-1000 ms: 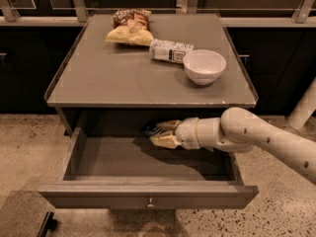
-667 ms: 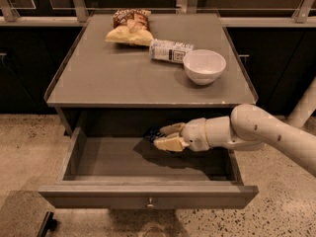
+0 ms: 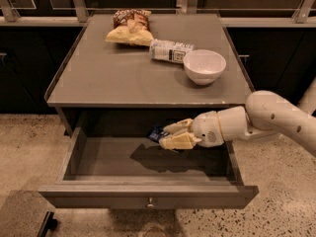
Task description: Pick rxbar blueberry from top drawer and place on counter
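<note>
- The top drawer (image 3: 148, 194) is standing pulled out from directly under the counter (image 3: 123, 83), its flat front panel and small round knob (image 3: 150, 200) sitting well forward of the counter's front edge
- The gripper (image 3: 170, 135) is hanging inside the drawer opening, just below the counter's front edge and under its right half as seen, with its pale fingers (image 3: 180, 142) pointing towards the counter's left side
- The fingers are drawn almost together and are pinching one end of the rxbar blueberry (image 3: 157, 133), so only a narrow gap, filled by the wrapper, is showing between them
- The dark bar is sticking out past the fingertips, just beneath the counter's front lip, and it is being held above the drawer floor, where a dark shadow (image 3: 158, 159) is falling under it
- The white arm (image 3: 276, 115) is reaching in from beyond the counter's right side, crossing below the counter's front right corner
- A white bowl (image 3: 204, 66) is sitting upright on the counter, near its right side and closer to the front edge than the other items
- A white-labelled bottle (image 3: 170, 50) is lying on its side on the counter, near the middle of its far half, just beside the bowl
- A yellow-brown chip bag (image 3: 129, 27) is lying near the counter's far edge, close to the bottle but apart from it
</note>
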Robot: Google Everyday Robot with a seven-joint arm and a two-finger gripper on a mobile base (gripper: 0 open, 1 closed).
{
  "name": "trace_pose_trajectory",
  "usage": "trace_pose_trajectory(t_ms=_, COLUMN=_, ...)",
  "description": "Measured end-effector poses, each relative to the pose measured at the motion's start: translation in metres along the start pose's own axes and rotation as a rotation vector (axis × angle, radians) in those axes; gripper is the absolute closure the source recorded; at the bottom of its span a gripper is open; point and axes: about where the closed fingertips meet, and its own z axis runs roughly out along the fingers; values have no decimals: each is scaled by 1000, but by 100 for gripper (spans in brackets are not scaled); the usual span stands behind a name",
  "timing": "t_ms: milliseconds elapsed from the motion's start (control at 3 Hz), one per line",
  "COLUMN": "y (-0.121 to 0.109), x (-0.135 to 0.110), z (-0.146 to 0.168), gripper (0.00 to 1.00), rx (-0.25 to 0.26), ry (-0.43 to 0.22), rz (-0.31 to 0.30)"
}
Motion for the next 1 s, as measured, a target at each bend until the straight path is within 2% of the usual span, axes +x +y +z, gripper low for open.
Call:
trace_pose_trajectory(t_ms=667, y=16, x=-78, z=-22, gripper=100, rx=-47, ry=63, rz=-171)
trace_pose_trajectory(t_ms=1000, y=22, x=-120, z=-28, gripper=100, rx=-40, ry=104, rz=-263)
